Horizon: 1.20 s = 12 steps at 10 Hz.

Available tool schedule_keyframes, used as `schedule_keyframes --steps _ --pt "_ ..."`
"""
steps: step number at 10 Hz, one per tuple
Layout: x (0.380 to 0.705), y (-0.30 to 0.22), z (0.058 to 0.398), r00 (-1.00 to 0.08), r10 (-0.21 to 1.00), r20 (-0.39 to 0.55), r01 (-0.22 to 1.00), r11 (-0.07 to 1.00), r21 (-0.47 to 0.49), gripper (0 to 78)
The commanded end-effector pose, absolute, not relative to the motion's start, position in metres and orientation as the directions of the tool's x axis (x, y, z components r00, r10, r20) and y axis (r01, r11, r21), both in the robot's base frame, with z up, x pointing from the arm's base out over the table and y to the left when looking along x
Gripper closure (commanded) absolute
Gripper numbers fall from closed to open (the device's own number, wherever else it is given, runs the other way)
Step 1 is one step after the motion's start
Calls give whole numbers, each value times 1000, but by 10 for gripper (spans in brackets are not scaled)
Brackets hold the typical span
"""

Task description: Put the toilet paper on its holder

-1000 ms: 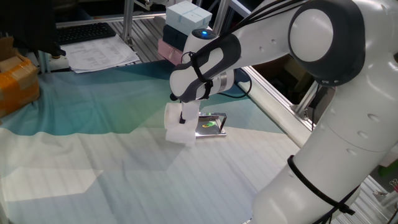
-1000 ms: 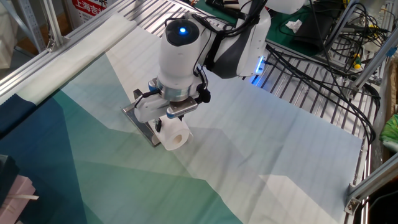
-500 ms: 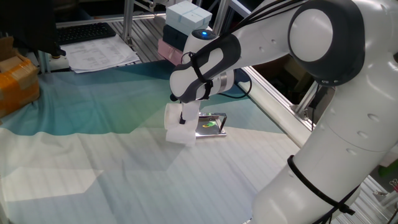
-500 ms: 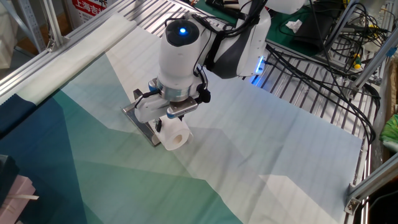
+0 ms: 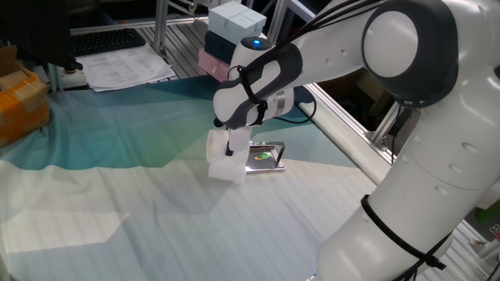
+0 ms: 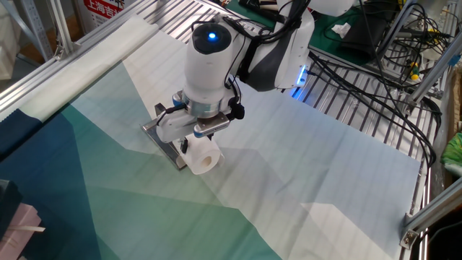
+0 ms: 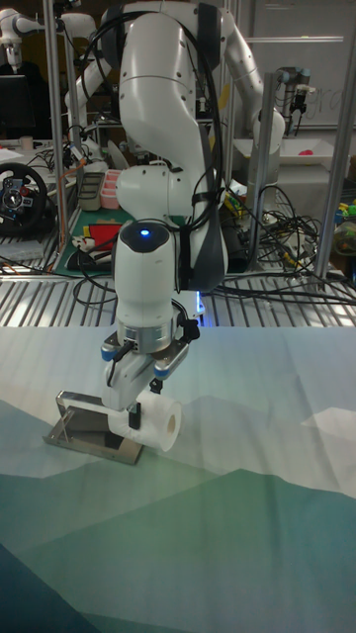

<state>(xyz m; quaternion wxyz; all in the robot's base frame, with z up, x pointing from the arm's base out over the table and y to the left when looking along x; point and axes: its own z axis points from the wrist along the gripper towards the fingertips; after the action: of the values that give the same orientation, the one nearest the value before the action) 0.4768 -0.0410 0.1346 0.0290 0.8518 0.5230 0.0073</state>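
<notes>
We see the white toilet paper [image 7: 158, 425] in the middle of the frame, lying on its side, its hole facing us. Just left of it, touching, sits the shiny flat holder [image 7: 87, 427].

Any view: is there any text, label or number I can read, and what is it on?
Red and white sign at the table's far edge: printed characters, cut off and too small to read.
Papers by the keyboard: printed lines, too blurred to read.
White and pink boxes: no text visible.
Toilet paper, holder, arm: no text visible.
</notes>
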Motion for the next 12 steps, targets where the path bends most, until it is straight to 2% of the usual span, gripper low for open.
schedule_keyframes --steps 1,7,8,10,11,12 --pt "457 -45 134 339 938 -76 940 -335 63 762" --pt "491 -40 150 271 959 -86 962 -273 -14 762" --pt "487 -40 159 160 985 -67 986 -163 -30 762" --pt "483 -41 170 54 998 -40 997 -56 -56 762" --pt "477 -42 178 -75 997 -19 995 73 -75 762" --pt "476 -42 179 -96 995 -17 992 95 -78 762"
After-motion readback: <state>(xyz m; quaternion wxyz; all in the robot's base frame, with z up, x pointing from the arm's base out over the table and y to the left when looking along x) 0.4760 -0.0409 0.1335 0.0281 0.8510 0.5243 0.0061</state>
